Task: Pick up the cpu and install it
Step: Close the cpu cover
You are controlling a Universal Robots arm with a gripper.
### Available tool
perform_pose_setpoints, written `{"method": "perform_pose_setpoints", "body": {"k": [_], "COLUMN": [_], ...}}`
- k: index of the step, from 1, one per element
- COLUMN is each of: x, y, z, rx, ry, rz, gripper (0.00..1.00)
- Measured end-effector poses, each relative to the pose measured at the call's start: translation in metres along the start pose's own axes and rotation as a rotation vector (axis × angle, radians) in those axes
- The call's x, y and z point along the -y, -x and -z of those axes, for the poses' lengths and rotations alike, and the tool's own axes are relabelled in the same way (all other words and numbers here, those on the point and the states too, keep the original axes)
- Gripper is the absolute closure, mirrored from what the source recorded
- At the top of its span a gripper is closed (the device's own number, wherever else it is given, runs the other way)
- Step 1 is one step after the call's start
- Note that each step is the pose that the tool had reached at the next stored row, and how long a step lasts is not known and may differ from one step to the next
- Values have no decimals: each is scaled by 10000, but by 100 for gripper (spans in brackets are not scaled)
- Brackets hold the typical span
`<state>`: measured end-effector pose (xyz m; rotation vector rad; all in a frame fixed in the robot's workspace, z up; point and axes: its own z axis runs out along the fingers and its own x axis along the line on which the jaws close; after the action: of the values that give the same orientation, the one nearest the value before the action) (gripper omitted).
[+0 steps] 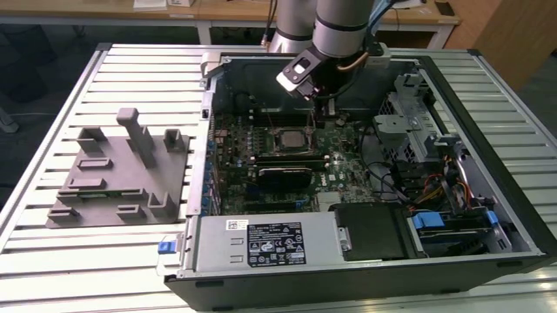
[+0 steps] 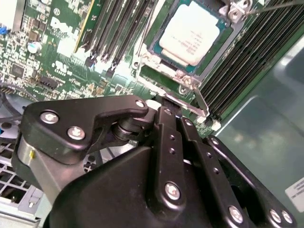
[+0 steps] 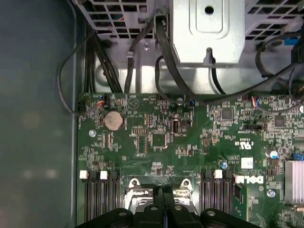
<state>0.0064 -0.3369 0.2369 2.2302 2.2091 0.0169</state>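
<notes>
Cpu (image 2: 190,38) sits flat in its socket (image 2: 164,71) on the green motherboard (image 2: 57,57), and beside it we see the hand (image 2: 167,105) pressed together and empty; we judge the chip light, stiff and fragile, best gripped by its edges.

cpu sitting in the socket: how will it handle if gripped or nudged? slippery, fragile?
Likely stiff: the cpu is a flat square with a metal top. Probably slippery; that top looks smooth, its edges shallow. Unlikely to roll or tip: it lies flat inside the socket frame, which should stop a sideways push.
</notes>
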Motion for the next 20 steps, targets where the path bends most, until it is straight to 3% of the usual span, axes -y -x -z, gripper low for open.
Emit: {"method": "perform_pose_setpoints", "body": {"k": [12, 16, 20], "x": [43, 109, 208], "y": [0, 1, 17], "z": [-18, -36, -104], "rx": [-4, 0, 0], "ry": [2, 0, 0], "rz": [-2, 0, 1], "gripper": [89, 89, 89]}}
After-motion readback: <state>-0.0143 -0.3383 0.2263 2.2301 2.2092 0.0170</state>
